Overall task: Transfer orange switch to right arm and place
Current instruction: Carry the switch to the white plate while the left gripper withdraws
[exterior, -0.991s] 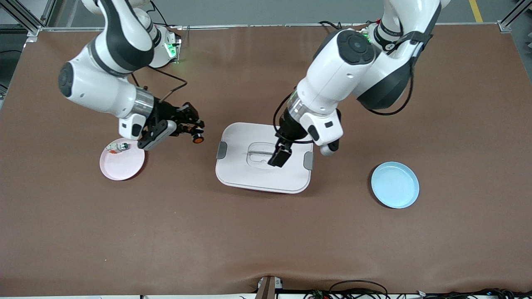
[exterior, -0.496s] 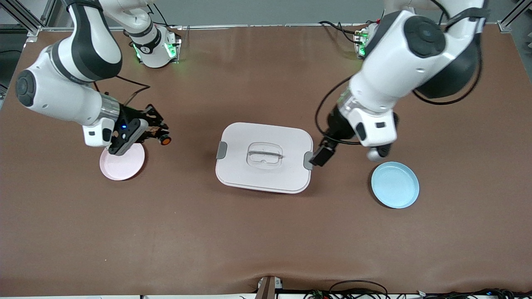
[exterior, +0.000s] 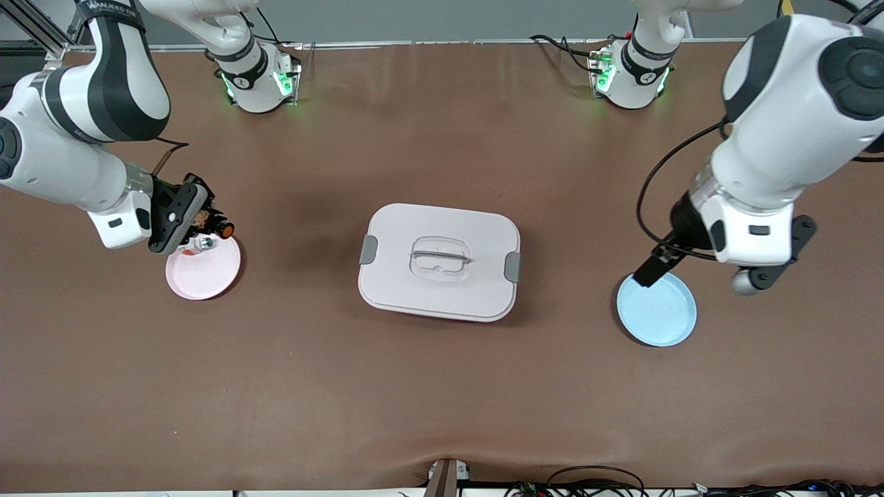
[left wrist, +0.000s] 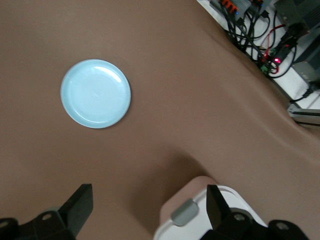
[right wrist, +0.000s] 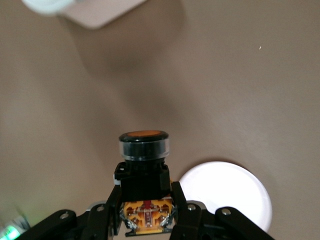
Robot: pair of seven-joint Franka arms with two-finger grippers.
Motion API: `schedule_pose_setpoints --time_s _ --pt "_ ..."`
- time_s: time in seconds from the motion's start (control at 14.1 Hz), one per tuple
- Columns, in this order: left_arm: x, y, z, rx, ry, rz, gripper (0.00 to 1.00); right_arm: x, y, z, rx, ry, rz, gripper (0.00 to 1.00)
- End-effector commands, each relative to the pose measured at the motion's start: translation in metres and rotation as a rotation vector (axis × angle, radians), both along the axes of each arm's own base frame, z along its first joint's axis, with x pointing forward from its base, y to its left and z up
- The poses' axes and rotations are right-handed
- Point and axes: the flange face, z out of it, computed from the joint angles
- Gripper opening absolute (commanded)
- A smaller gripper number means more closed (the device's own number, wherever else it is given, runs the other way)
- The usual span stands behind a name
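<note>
Brown table [exterior: 428, 386]; right gripper [right wrist: 146, 207] pinching orange switch [right wrist: 143, 165], clearest in wrist view; left gripper [left wrist: 149, 200] spread.

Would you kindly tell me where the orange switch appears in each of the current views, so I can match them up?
Front view: the orange switch is held in the right gripper, above the rim of the pink plate.
Left wrist view: not in it.
Right wrist view: the switch sits between the fingers, cap pointing away.
Shared landmark: the pink plate, seen in the front and right wrist views.
</note>
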Motion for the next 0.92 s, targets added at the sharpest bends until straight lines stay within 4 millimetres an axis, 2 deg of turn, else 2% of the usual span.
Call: schedule_pose_setpoints --time_s 0.0,0.14,0.35,0.57,0.85 --pt "-0.013 0.028 0.015 0.067 0.032 -0.094 1.0 -0.005 -0.007 0.008 -0.059 -0.024 0.107 0.0" --pt "-0.019 0.062 0.031 0.092 0.043 -0.156 1.0 -0.008 -0.01 0.008 -0.085 -0.046 0.157 0.0" --pt "-0.026 0.099 0.041 0.11 0.074 -0.24 1.0 -0.009 -0.025 0.0 -0.09 -0.087 0.217 0.0" --pt "-0.036 0.109 0.05 0.12 0.089 -0.294 1.0 -0.01 -0.037 -0.009 -0.1 -0.103 0.264 0.0" --pt "-0.056 0.141 0.059 0.116 0.089 -0.436 1.0 -0.019 -0.056 -0.039 -0.106 -0.147 0.289 0.0"
